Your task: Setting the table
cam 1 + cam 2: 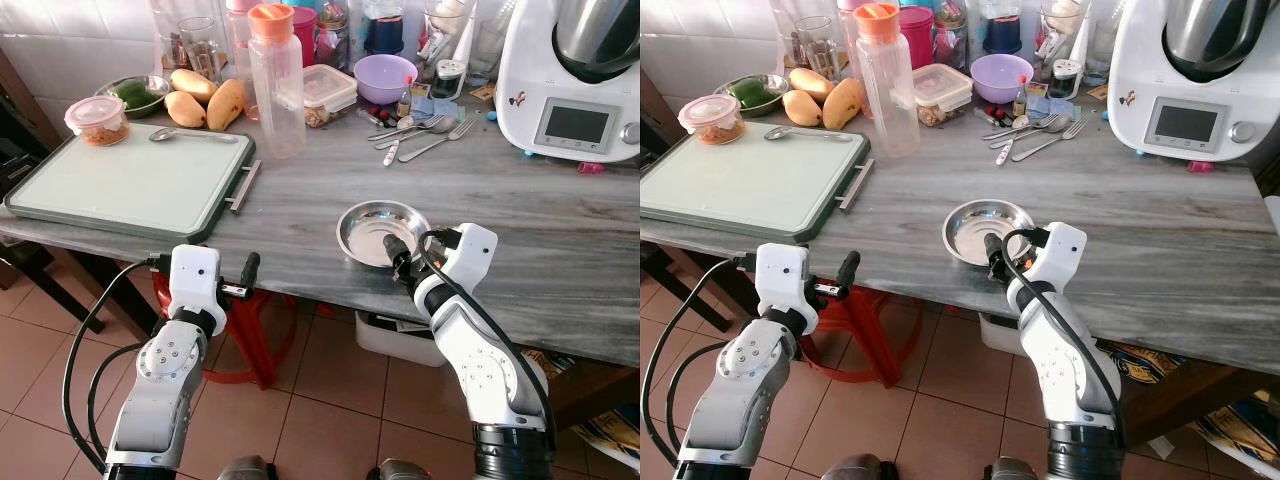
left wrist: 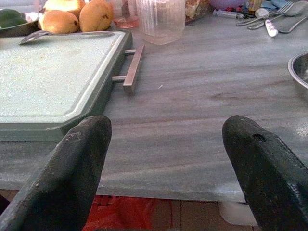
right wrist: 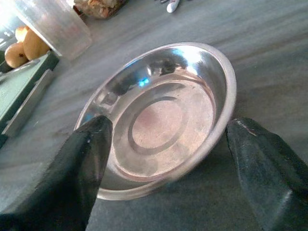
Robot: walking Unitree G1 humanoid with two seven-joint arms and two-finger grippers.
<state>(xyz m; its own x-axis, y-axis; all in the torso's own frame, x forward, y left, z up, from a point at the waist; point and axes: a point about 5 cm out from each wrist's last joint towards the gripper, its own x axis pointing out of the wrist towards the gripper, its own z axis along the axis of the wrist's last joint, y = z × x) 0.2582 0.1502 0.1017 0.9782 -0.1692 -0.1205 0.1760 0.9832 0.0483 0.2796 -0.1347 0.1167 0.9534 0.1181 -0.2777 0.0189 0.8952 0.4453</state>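
1. The steel bowl (image 1: 378,231) is shallow, round and shiny, with a flat ringed base and a flared rim. It sits near the front edge of the grey table (image 1: 560,250).
2. The right gripper (image 3: 166,166) is at the bowl's near rim, fingers spread wide to either side, gripping nothing.
3. The left gripper (image 2: 166,168) hovers before the table edge near the tray (image 1: 120,185), fingers wide apart and empty.
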